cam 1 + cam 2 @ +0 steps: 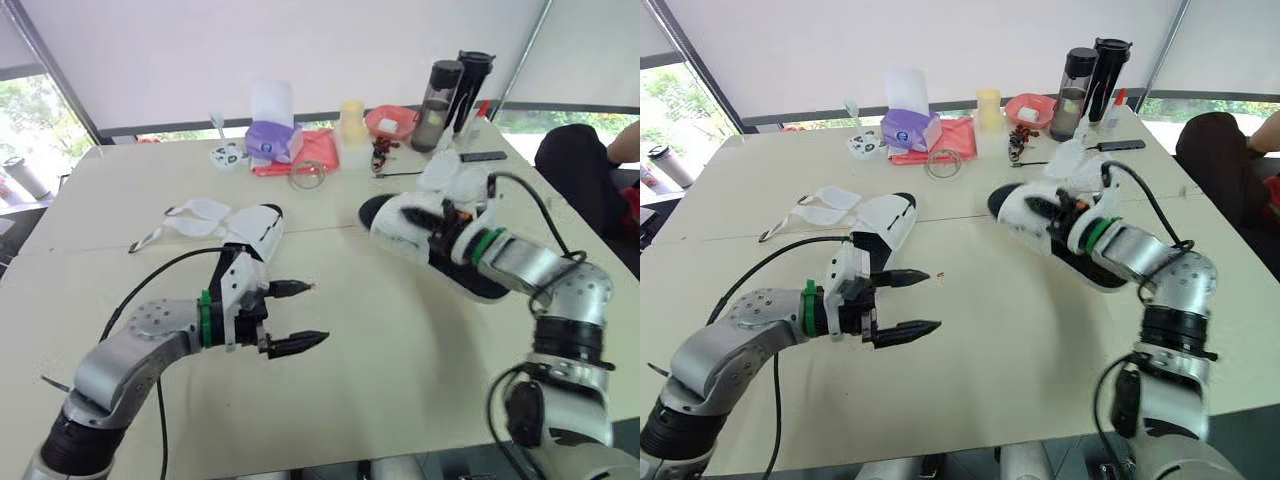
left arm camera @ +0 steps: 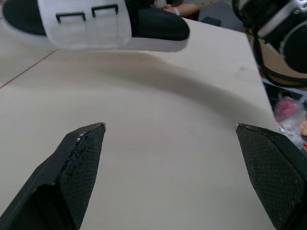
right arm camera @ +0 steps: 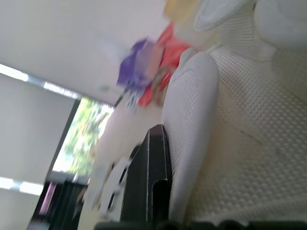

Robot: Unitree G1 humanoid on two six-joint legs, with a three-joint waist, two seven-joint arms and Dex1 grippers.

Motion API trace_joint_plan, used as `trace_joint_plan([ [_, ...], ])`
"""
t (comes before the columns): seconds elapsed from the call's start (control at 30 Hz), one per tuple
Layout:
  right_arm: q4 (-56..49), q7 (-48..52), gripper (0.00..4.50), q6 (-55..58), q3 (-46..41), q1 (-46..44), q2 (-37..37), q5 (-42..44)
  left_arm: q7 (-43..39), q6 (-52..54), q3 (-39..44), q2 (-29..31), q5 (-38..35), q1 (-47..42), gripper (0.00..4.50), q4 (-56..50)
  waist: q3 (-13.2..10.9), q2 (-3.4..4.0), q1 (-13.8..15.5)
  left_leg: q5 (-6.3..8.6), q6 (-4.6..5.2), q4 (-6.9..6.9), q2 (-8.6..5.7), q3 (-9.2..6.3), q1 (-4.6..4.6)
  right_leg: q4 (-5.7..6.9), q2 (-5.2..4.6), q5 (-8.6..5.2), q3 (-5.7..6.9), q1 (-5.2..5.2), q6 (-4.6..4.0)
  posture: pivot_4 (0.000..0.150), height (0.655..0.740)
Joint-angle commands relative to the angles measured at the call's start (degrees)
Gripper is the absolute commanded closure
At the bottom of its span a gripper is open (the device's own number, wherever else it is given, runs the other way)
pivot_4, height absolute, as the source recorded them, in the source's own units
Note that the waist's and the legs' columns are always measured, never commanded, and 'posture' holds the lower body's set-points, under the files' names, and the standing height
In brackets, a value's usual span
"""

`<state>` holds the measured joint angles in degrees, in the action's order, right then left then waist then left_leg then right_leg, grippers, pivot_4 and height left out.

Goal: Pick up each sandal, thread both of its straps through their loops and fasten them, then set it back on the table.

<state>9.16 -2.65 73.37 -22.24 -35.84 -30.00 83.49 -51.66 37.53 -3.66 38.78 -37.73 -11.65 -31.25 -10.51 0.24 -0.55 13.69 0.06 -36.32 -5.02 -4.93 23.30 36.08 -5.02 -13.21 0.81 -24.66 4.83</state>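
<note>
One white sandal with a black sole [image 1: 258, 228] lies on the table at left centre, its two loose straps [image 1: 190, 218] spread out to its left. My left gripper [image 1: 316, 313] hovers open just in front of it, with nothing between its fingers. The second sandal [image 1: 405, 228] is lifted and tilted at right centre. My right gripper [image 1: 452, 226] is shut on its white mesh upper; one black finger [image 3: 148, 177] presses against that fabric. In the left wrist view this sandal [image 2: 91, 24] shows two black loops on its white band, beyond my open left gripper [image 2: 170, 127].
Along the table's far edge stand a purple tissue pack [image 1: 268, 140], a red cloth [image 1: 318, 150], a yellow cup [image 1: 352, 120], a pink bowl [image 1: 390, 122] and two dark bottles [image 1: 452, 88]. A person [image 1: 590, 165] sits at the far right.
</note>
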Motion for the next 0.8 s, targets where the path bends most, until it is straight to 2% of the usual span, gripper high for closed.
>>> trace_joint_plan([
  [0.03,-7.76,10.12,4.46,12.83,4.91,2.98,-5.82,8.4,-2.76,0.13,-0.4,1.61,-1.18,-0.02,0.0,-1.71,-0.01,-0.01,-0.02,0.03,0.05,-0.02,-0.01,0.02,0.0,-0.03,-0.01,-0.01,0.0,0.02,0.0,0.15,0.74],
  [0.17,-11.18,19.24,4.46,16.55,8.79,5.78,-9.71,8.82,-3.79,0.08,-0.63,1.81,-1.03,-0.1,0.0,-1.53,-0.03,-0.06,-0.28,0.08,0.14,-0.17,-0.01,0.17,0.04,-0.12,-0.03,-0.01,-0.02,0.04,0.02,0.15,0.74],
  [0.37,-9.75,27.42,4.46,16.58,11.73,5.5,-11.34,4.7,-4.0,-0.31,-0.73,1.56,-0.56,1.02,0.0,-1.61,-0.05,-0.09,-0.03,0.15,0.23,-0.61,0.02,0.18,0.09,-0.07,-0.01,0.06,-0.02,0.15,0.15,0.15,0.74],
  [0.57,-7.68,31.17,4.46,13.7,13.49,4.16,-10.4,-2.07,-2.09,-0.36,-0.75,0.51,-0.53,2.28,0.0,-2.07,-0.07,-0.11,0.04,0.23,0.33,-0.69,-0.01,0.2,0.14,-0.1,-0.06,0.08,-0.03,0.15,0.19,0.15,0.74],
  [0.8,-4.65,33.04,4.46,15.09,14.62,3.02,-7.99,-5.31,-1.29,-1.0,-1.8,-0.48,0.24,2.7,0.0,-1.49,-0.07,-0.13,0.06,0.23,0.32,-0.68,-0.01,0.19,0.14,-0.11,-0.08,0.08,-0.04,0.15,0.17,0.15,0.74],
])
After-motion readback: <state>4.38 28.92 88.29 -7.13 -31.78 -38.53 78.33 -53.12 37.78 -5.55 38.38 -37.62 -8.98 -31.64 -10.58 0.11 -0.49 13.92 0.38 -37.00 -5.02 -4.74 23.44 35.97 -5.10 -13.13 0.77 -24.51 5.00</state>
